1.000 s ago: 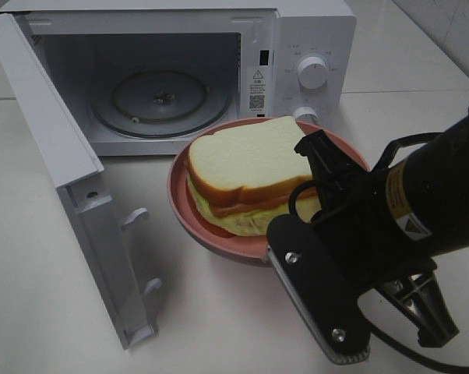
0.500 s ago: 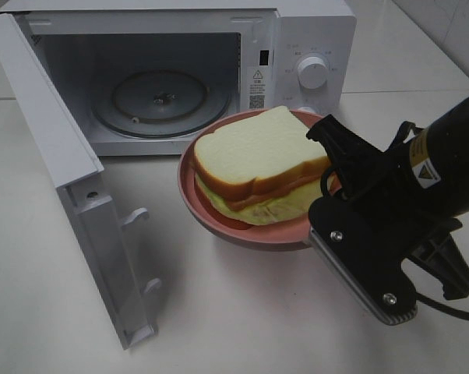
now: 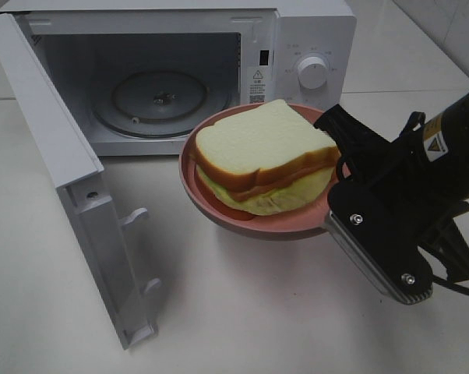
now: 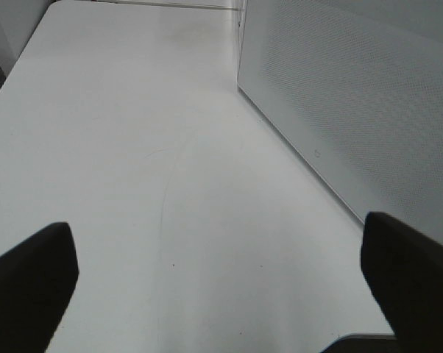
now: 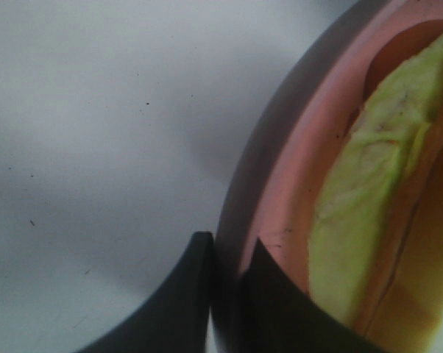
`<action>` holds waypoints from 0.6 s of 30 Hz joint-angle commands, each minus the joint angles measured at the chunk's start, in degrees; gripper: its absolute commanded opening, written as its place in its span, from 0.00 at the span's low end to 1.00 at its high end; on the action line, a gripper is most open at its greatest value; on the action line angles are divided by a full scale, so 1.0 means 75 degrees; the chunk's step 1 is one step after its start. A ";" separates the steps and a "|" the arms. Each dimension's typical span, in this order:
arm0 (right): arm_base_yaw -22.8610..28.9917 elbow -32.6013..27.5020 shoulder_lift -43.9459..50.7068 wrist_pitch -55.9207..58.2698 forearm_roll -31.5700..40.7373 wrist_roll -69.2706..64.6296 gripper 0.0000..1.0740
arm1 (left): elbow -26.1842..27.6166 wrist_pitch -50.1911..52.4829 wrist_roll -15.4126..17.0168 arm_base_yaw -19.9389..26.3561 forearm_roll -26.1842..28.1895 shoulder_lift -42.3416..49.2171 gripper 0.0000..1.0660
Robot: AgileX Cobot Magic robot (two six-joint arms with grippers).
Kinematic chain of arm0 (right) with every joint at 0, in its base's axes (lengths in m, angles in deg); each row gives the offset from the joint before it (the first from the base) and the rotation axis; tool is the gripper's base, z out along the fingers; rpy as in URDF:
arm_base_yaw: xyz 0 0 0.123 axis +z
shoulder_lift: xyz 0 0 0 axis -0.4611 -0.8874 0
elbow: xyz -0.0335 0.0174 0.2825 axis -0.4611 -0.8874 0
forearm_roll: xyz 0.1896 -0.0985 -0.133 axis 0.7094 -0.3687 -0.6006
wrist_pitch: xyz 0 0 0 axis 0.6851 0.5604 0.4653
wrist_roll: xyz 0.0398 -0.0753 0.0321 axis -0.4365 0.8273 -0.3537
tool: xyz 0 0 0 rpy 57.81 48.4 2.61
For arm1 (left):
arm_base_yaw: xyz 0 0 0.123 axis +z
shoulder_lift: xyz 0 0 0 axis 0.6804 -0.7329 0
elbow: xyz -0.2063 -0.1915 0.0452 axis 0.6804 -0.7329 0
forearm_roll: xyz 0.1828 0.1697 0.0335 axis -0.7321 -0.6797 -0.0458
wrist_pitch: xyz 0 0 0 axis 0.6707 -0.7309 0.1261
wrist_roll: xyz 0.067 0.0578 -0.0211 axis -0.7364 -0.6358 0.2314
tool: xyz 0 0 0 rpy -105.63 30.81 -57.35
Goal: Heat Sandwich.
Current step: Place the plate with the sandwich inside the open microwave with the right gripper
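The right hand [image 5: 229,246] pinches the plate [image 3: 242,226] by its rim (the left hand [image 4: 220,257] gapes wide, empty), holding the sandwich [image 3: 262,144] above the worktop [image 3: 242,312] before the open microwave [image 3: 312,39]: best carry it level onto the glass turntable [image 3: 160,101]

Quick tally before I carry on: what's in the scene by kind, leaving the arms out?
microwave: 1
pink plate: 1
sandwich: 1
Total: 3
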 commanded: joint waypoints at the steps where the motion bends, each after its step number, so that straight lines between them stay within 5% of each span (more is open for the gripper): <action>1: -0.0031 0.0000 0.0076 -0.0237 0.0084 0.0069 0.03 | -0.0008 0.0031 0.0038 0.0038 0.0046 0.0031 0.91; 18: 0.0015 0.0328 -0.0497 -0.0634 0.0084 0.0031 0.00 | -0.0008 0.0031 0.0038 0.0038 0.0046 0.0031 0.91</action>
